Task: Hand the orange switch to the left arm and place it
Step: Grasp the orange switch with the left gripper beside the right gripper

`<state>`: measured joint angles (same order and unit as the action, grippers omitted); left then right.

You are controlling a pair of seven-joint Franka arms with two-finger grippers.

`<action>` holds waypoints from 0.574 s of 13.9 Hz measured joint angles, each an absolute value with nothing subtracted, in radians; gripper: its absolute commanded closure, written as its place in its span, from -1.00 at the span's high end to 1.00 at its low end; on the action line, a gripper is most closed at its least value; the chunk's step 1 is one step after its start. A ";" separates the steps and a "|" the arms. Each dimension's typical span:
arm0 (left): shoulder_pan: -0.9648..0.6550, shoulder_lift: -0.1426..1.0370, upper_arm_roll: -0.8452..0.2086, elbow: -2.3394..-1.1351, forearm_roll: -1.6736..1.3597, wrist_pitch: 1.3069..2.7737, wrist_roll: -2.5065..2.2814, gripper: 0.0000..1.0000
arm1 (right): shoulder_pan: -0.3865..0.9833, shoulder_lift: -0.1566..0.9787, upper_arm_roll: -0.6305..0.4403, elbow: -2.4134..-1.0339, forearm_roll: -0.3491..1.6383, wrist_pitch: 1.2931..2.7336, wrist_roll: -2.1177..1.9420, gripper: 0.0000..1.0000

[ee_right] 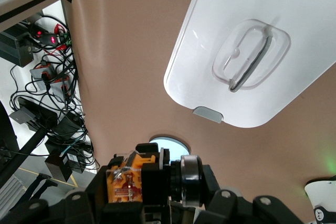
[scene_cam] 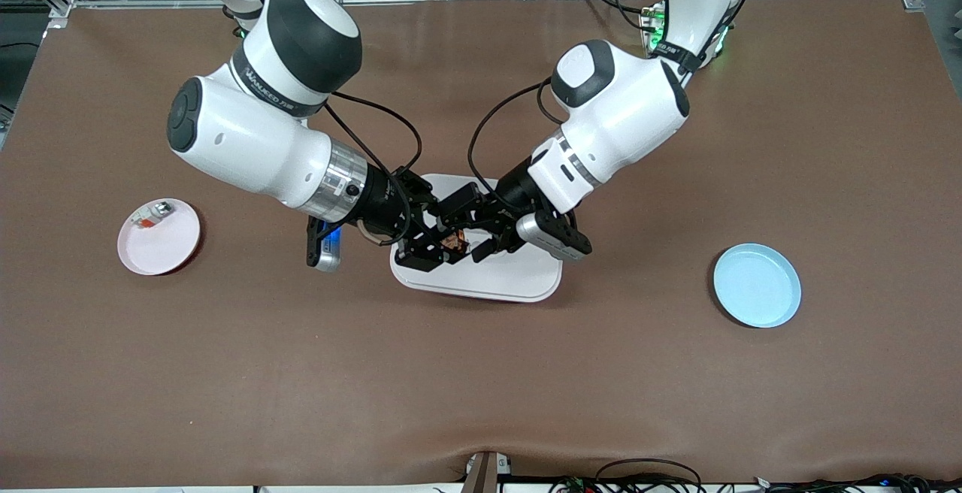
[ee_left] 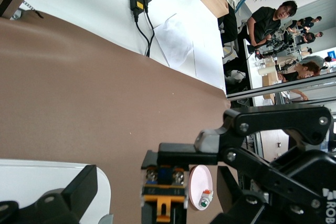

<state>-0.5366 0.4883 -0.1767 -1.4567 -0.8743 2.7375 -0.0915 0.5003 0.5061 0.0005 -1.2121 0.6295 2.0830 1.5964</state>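
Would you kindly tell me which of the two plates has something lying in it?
The pink plate toward the right arm's end; a small silver-white part lies in it, while the blue plate holds nothing.

A robotics lab. Two white robot arms (scene_cam: pixel 255 140) work over a brown-covered table (scene_cam: pixel 481 373) framed by aluminium rails. Cables and power supplies (ee_right: pixel 47 72) crowd its edge, and people (ee_left: pixel 270 22) stand at benches nearby.

Box (scene_cam: pixel 518 279) partly under grippers
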 measured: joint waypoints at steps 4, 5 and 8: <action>-0.537 0.489 -0.177 -1.456 -0.874 2.738 -0.082 0.03 | 0.509 0.506 0.000 -1.212 0.630 2.083 1.598 -1.00; -0.537 0.489 -0.177 -1.456 -0.874 2.740 -0.082 0.00 | 0.509 0.506 0.000 -1.212 0.630 2.083 1.598 -1.00; -0.537 0.489 -0.177 -1.454 -0.874 2.743 -0.082 0.01 | 0.509 0.506 0.000 -1.212 0.630 2.083 1.598 -1.00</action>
